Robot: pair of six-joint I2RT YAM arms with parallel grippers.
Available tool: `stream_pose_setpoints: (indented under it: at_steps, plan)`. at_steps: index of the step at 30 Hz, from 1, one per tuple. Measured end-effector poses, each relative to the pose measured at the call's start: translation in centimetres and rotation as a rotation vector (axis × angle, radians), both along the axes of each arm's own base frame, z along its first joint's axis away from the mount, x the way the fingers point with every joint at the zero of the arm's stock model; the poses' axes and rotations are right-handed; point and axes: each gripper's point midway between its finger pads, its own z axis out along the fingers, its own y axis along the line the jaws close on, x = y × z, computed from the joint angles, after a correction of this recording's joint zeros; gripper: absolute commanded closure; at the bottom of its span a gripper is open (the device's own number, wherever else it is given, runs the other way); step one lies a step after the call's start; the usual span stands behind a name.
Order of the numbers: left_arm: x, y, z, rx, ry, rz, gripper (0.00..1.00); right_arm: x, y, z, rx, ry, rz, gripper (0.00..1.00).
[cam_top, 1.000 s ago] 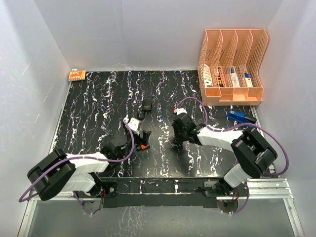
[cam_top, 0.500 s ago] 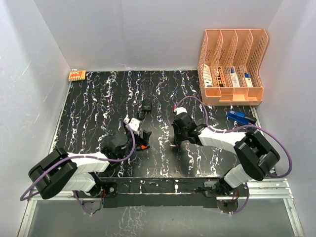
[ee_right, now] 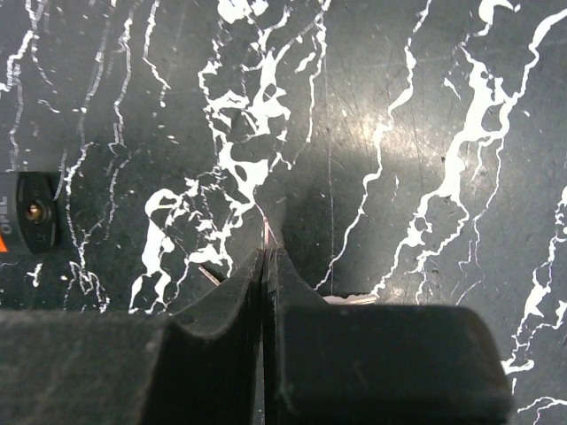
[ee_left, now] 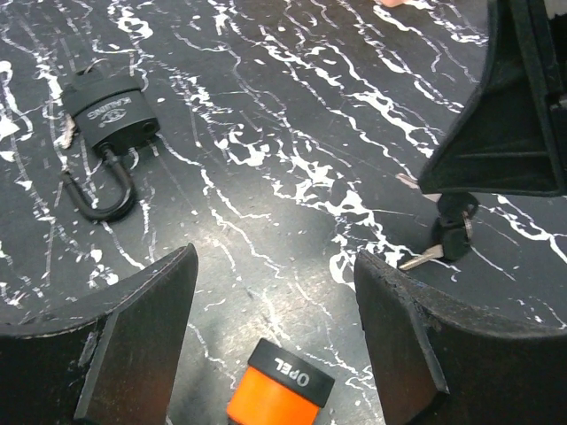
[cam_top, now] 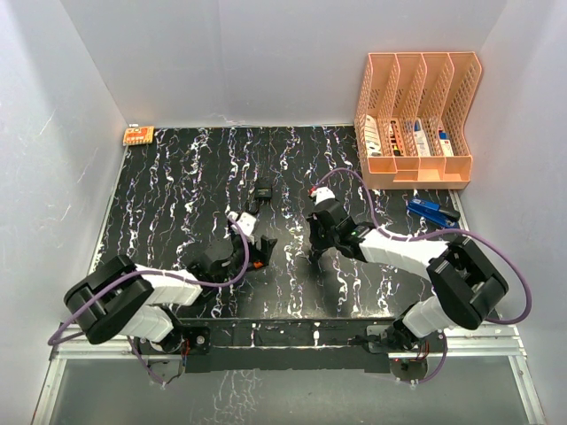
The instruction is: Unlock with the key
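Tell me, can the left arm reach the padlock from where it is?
Probably yes. The left gripper is open and the padlock lies ahead of it on the table, with nothing between them. The orange fob sits close by its fingers, short of the padlock.

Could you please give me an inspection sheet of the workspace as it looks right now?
Surface: black marbled table, no spills seen.
Job's things: padlock lying flat, apart from both grippers; key held off the table in the right fingers.
Clutter: orange OPEL-labelled fob by the left gripper; blue item near the peach file organiser; small orange item at the far left corner.
Grippers: left gripper open, holding nothing; right gripper shut, holding the key.
Cables: purple cables loop along both arms.
Surroundings: plain white walls.
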Motion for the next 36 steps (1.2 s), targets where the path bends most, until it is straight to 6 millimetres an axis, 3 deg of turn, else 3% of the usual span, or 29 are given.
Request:
stream_pose_setpoints:
  at_steps: [11,21,29,36]
  plan:
    - [-0.4,-2.9,-0.8,-0.025,0.0,-0.128,0.36,0.6,2.1,2.2,0.08,-0.075,0.099,1.0]
    - [0.3,-3.3,-0.5,0.044,-0.055,-0.167,0.39,0.7,3.4,3.1,0.097,-0.131,0.214,1.0]
    - [0.6,-2.9,-2.2,0.086,-0.041,-0.222,0.27,0.7,3.9,3.4,0.085,-0.169,0.292,1.0]
    - [0.7,-3.3,-2.2,0.059,-0.077,-0.308,0.25,0.7,4.3,3.8,0.083,-0.202,0.348,1.0]
